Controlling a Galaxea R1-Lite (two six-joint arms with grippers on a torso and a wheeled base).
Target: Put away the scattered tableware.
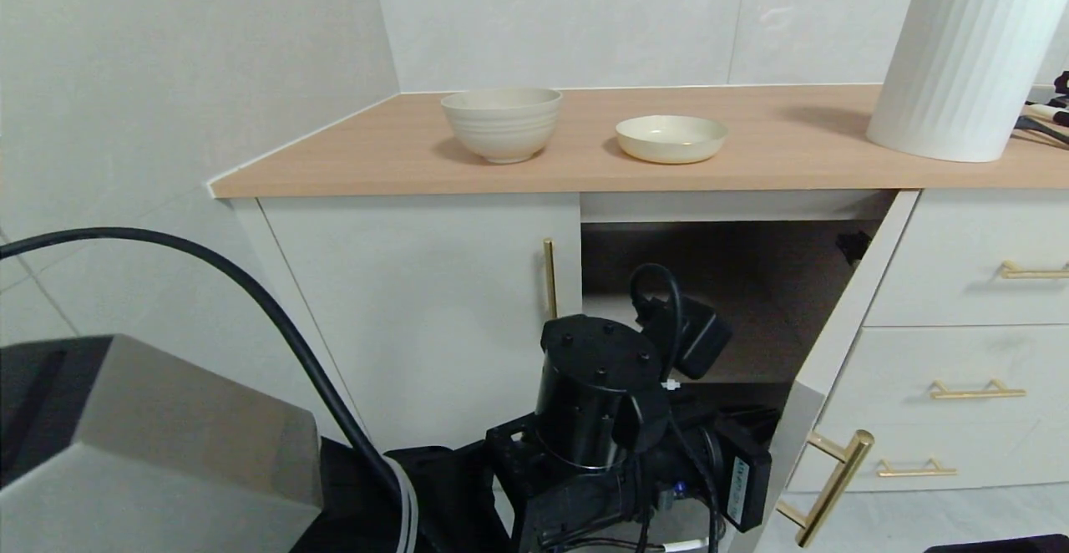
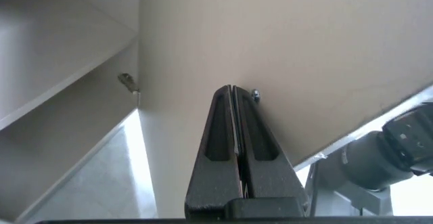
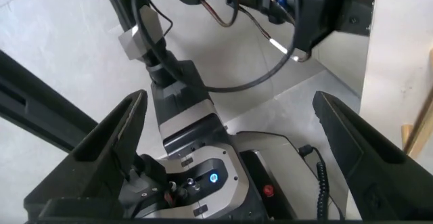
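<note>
In the left wrist view the left claw (image 2: 232, 94) is narrow, its two black fingers (image 2: 218, 132) pressed flat together with nothing between them. Its tip sits close against a pale cabinet panel (image 2: 304, 55), near a small screw head (image 2: 255, 96).

In the right wrist view the right claw (image 3: 230, 99) is spread wide and holds nothing, with tiled floor (image 3: 61, 28) beyond it. The open cabinet door (image 3: 399, 55) stands to one side.

In the head view the tableware sits on the wooden countertop (image 1: 777, 131). A deep cream bowl (image 1: 502, 123) with faint ribbing round its wall stands at 12 o'clock from the picture's centre, upright with its mouth up. Being round, it has no long axis. At its 3 o'clock, apart from it, a shallow cream dish (image 1: 671, 137) lies flat with its mouth up. A tall white ribbed cylinder (image 1: 969, 64) stands well apart, toward the dish's 2 o'clock. Below the dish the cupboard (image 1: 752, 286) is open, and the left arm's wrist (image 1: 597, 386) is in front of the opening. The door's gold handle (image 1: 827, 486) is at 4 o'clock.
</note>
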